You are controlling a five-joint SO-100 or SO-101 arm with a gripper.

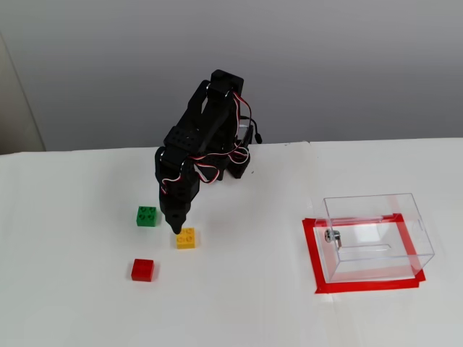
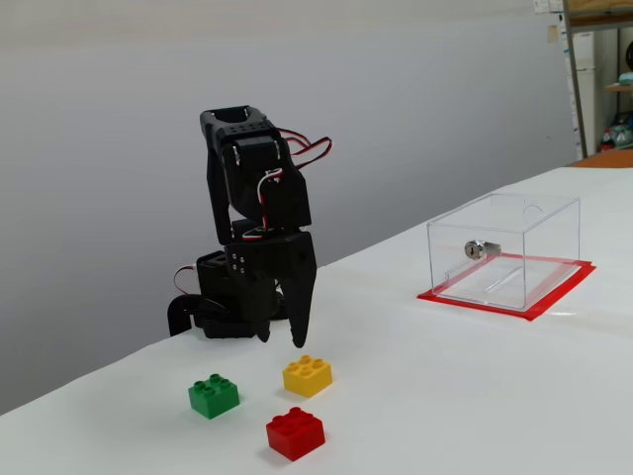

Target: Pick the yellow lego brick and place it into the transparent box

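Gripper [image 2: 280, 338] status: I read the two black fingers as spread apart in a fixed view from the side, pointing down at the desk [image 2: 475, 396], with a visible gap between the tips and nothing held between them. In a fixed view from above, the gripper [image 1: 176, 228] tip sits at the upper left edge of the yellow lego brick [image 1: 186, 238]; I cannot tell from that angle whether it touches the brick. From the side, the tips hang just above and slightly left of the yellow lego brick [image 2: 308, 375], which rests flat on the desk, studs up. I note a green brick [image 1: 147, 215] to the left of the gripper and a red brick [image 1: 142, 270] nearer the camera; both lie close to the yellow one without touching it. In the side view the green brick [image 2: 215, 395] and red brick [image 2: 295, 432] appear in the foreground. I locate the transparent box [image 1: 376, 237] well apart to the right, standing on a red tape rectangle [image 1: 316, 269], with a small metal knob [image 1: 330, 236] on its left wall. The side view shows the transparent box [image 2: 504, 249] with no brick inside.
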